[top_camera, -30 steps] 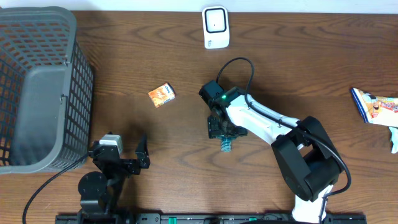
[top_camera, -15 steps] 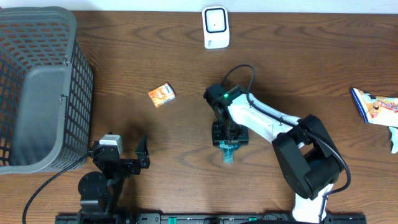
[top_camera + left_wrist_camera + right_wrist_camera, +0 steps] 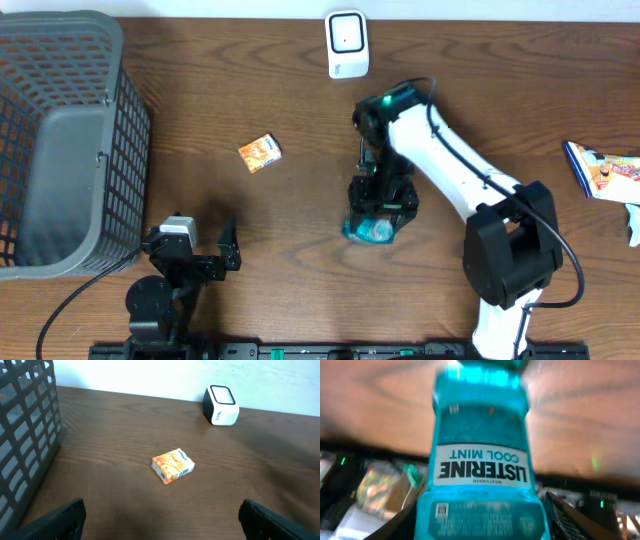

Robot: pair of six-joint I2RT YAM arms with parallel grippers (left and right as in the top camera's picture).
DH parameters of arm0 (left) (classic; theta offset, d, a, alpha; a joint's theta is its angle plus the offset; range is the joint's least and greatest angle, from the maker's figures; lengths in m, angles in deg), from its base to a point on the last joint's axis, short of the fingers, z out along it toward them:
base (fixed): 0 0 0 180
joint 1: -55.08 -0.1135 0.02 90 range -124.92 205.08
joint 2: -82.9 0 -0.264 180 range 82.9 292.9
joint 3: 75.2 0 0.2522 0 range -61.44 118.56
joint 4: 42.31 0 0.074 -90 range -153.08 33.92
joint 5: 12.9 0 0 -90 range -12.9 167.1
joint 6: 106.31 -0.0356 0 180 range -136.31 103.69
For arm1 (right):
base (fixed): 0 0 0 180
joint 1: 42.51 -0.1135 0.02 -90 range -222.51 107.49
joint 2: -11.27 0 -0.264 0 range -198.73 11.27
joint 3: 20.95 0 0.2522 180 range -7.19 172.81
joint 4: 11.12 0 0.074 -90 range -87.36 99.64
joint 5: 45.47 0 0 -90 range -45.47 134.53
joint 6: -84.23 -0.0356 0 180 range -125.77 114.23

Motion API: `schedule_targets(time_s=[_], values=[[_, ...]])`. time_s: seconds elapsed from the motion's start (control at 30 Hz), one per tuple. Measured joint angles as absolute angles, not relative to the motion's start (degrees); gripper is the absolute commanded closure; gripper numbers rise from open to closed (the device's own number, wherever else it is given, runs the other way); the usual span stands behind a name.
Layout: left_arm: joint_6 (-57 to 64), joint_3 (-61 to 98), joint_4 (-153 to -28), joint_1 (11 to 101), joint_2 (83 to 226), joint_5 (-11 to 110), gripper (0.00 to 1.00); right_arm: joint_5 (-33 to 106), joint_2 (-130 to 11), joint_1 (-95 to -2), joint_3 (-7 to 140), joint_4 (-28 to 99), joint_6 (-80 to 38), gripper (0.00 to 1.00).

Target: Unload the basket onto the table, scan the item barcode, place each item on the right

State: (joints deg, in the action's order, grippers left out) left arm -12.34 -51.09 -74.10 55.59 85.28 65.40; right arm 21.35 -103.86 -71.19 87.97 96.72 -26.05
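Note:
A blue Listerine mouthwash bottle (image 3: 480,435) fills the right wrist view, its label upside down and a small code patch (image 3: 441,509) on the lower panel. My right gripper (image 3: 480,522) is shut on it, with a dark finger on each side of the bottle. From overhead the right gripper (image 3: 380,200) holds the bottle (image 3: 368,231) over the middle of the table. The white scanner (image 3: 347,43) stands at the back edge, well away from it. My left gripper (image 3: 192,255) rests open near the front left edge with nothing between its fingers.
A small orange box (image 3: 259,153) lies left of centre, also in the left wrist view as the orange box (image 3: 172,465). A grey mesh basket (image 3: 60,140) fills the left side. A colourful packet (image 3: 600,168) lies at the right edge.
The right arm has lifted and its wrist has turned, carrying the bottle with it. The left arm has not moved.

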Motion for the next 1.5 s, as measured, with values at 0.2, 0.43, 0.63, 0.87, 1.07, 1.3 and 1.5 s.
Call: schedule_targets(time_s=[0.2,0.43,0.63,0.87,1.07,1.3,1.5], values=[[-12.3,-51.1,-74.1,55.6,85.3,65.4,0.02,18.8,-103.9,-70.4,89.7,99.6,-23.4,0.5],[-12.3,-51.1,-74.1,55.6,85.3,65.4,0.02,20.2,-103.9,-70.4,89.9,98.3,-22.7,0.47],[-12.4,-51.1,-74.1,55.6,85.3,65.4,0.02,24.5,-103.9,-70.4,89.9,96.2,-23.2,0.36],[-12.3,-51.1,-74.1,55.6,85.3,65.4,0.02,28.1,-103.9,-70.4,89.9,100.1,-23.3,0.27],[-12.3,-51.1,-74.1,55.6,85.3,65.4,0.02,29.9,-102.6,-70.4,90.0,100.0,-23.2,0.2],[-12.4,-51.1,-74.1,55.6,85.3,65.4,0.02,34.1,-87.3,-70.5,90.4,99.6,-24.7,0.01],[-12.4,-51.1,-74.1,55.6,85.3,65.4,0.02,40.7,-68.8,-72.5,87.5,94.6,-31.3,0.01]])
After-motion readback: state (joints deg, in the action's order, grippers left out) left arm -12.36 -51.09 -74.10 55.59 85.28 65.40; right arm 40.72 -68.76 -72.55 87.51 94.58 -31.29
